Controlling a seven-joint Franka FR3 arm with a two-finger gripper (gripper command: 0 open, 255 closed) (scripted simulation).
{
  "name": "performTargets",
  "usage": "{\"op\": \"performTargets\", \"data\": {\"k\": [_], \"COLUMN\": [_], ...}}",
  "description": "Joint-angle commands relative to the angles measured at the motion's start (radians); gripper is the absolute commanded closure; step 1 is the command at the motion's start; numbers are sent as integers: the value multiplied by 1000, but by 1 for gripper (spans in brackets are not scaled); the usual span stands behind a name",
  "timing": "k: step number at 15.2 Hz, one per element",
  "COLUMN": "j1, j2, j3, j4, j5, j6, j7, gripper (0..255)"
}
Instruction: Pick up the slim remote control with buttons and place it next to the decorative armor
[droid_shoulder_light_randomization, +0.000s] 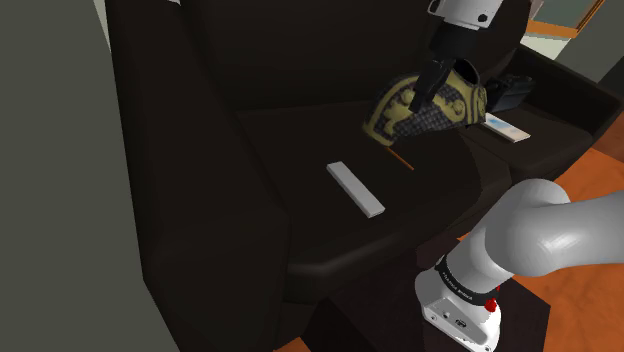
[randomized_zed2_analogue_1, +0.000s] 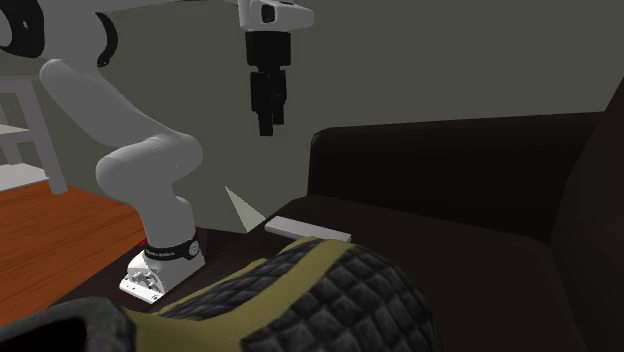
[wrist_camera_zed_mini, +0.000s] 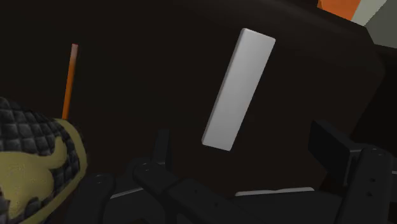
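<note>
On a dark sofa seat (droid_shoulder_light_randomization: 300, 140), a plain grey remote (droid_shoulder_light_randomization: 356, 188) is lying near the gold-trimmed armor (droid_shoulder_light_randomization: 445, 115); the tool (wrist_camera_zed_mini: 243, 137) is hovering open and empty; base-band lettering (droid_shoulder_light_randomization: 455, 280) is seemingly unreadable.

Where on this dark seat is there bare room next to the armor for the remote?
Bare cushion lies between the grey remote and the armor, broken only by a thin orange stick at the armor's edge. More bare cushion runs from the remote to the backrest. Beyond the armor it is crowded: a small white device and a black object.
</note>
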Motion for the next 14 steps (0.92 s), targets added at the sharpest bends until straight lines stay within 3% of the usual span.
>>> {"op": "performTargets", "data": {"k": [1, 8, 14], "j1": [0, 1, 8], "j2": [0, 18, 116], "j3": [0, 76, 148], "j4": [0, -214, -345], "j5": [0, 34, 63], "j6": [0, 247, 486], "j7": [0, 117, 220], "gripper": [0, 0, 0]}}
